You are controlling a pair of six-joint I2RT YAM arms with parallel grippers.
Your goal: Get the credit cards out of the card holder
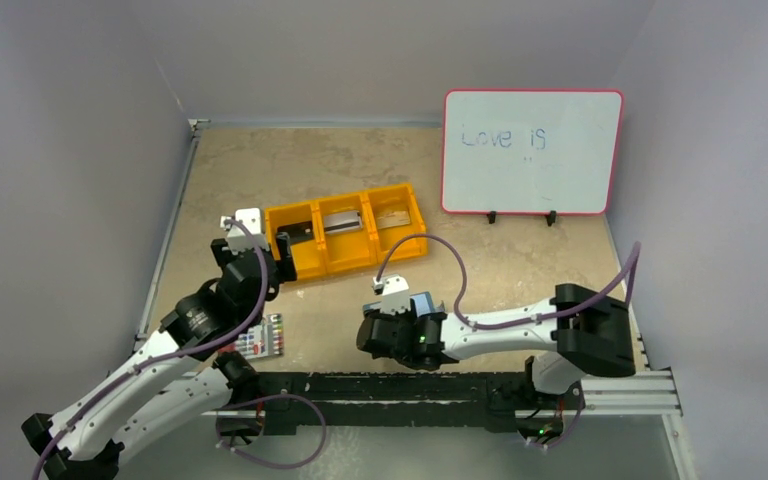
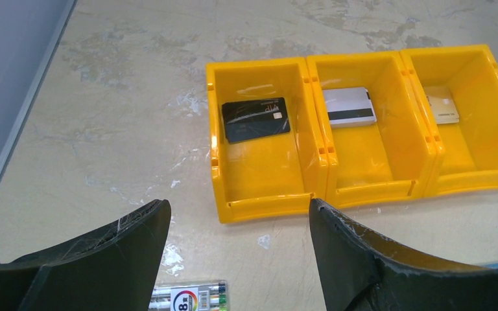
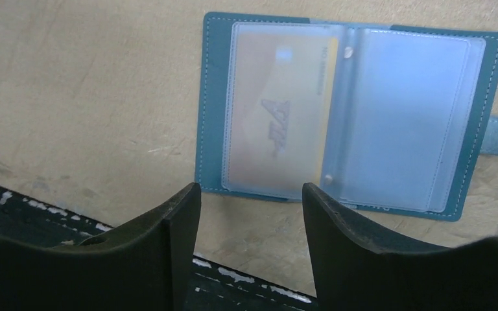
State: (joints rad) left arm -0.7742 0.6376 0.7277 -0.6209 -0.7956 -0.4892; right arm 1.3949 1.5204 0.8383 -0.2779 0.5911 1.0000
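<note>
Speckled beige tabletop [image 3: 71, 97] all round, and near its front edge we had the card holder [image 3: 353, 116] lying flat and opened out, teal cover down and clear pockets facing up, with its tab sticking off one side. One gold card [image 3: 279, 110] sat inside a pocket. The right gripper [image 3: 251, 192] was just at the holder's near edge, lined up with that card's page. Its jaws stood apart with nothing between them, and we couldn't tell if the tips touched the cover. Further back and off to the left sat the bin [image 2: 269, 201], with one card per compartment: a black card [image 2: 256, 119], a silver-grey card [image 2: 349, 107] and a tan card [image 2: 442, 109]. The left gripper [image 2: 240, 207] was just in front of the bin's left compartment, jaws wide and holding nothing. A pack of markers [image 2: 191, 298] lay beside that arm, and a whiteboard [image 1: 530, 150] stood at the back right.
</note>
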